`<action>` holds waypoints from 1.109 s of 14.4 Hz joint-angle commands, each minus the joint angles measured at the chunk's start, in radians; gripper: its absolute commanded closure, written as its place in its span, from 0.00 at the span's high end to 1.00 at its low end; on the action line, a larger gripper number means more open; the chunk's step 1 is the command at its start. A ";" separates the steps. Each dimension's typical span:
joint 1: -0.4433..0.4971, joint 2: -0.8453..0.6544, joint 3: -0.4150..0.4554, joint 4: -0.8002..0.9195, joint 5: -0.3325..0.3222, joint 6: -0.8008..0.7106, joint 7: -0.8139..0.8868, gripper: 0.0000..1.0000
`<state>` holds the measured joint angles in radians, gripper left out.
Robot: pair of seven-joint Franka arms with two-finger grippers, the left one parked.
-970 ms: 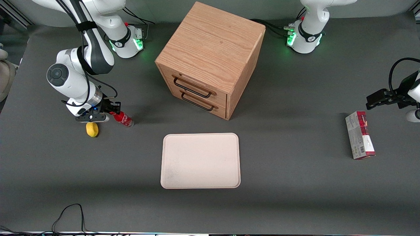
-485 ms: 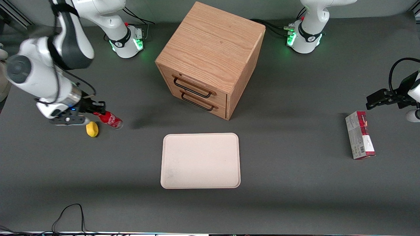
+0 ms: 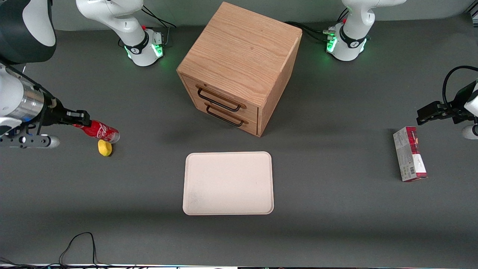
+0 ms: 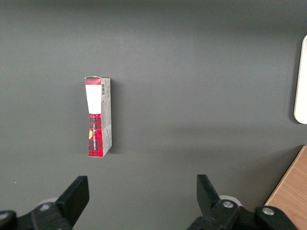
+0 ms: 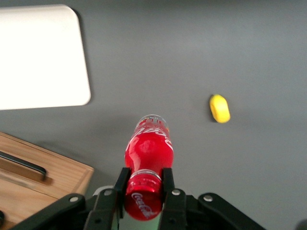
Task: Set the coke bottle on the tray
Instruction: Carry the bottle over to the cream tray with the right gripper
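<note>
The gripper (image 3: 79, 120) hangs in the air at the working arm's end of the tabletop (image 3: 336, 209), and it is clenched on the neck of the coke bottle (image 3: 98, 131), just under the red cap. In the right wrist view the 2 fingers (image 5: 167, 182) press on either side of the neck, with the cap between them and the bottle's body sticking out past the fingertips. The bottle hangs nearly upright, with its clear base pointing down toward the tabletop and its cap up toward the arm. It is lifted off the tabletop, held only by the gripper.

Taking the tray as the landmark: the tray lies flat on the tabletop near the front camera, and nothing rests on it. The bottle is well apart from the tray, toward the working arm's end and a little farther from the front camera. A small yellow lemon (image 3: 105, 148) lies on the tabletop under the bottle's base end, also well apart from the tray. A wooden cabinet (image 3: 239, 67) with 2 drawers (image 3: 224, 108) stands farther from the front camera than the tray, its drawer fronts turned at an angle toward it. A red-and-grey box (image 3: 409, 153) lies on its side well apart from the tray, toward the parked arm's end.
</note>
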<state>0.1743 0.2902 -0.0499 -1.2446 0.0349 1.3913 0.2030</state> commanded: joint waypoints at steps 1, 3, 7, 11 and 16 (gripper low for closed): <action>0.001 0.190 0.091 0.273 0.020 -0.066 0.137 0.00; 0.001 0.259 0.171 0.353 0.013 -0.049 0.186 0.00; 0.007 0.320 0.234 0.398 -0.013 0.040 0.197 0.00; 0.051 0.414 0.255 0.398 -0.093 0.184 0.213 0.00; 0.100 0.527 0.259 0.380 -0.182 0.333 0.256 0.00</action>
<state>0.2586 0.7631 0.2026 -0.9104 -0.1124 1.6877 0.4326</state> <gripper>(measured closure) 0.683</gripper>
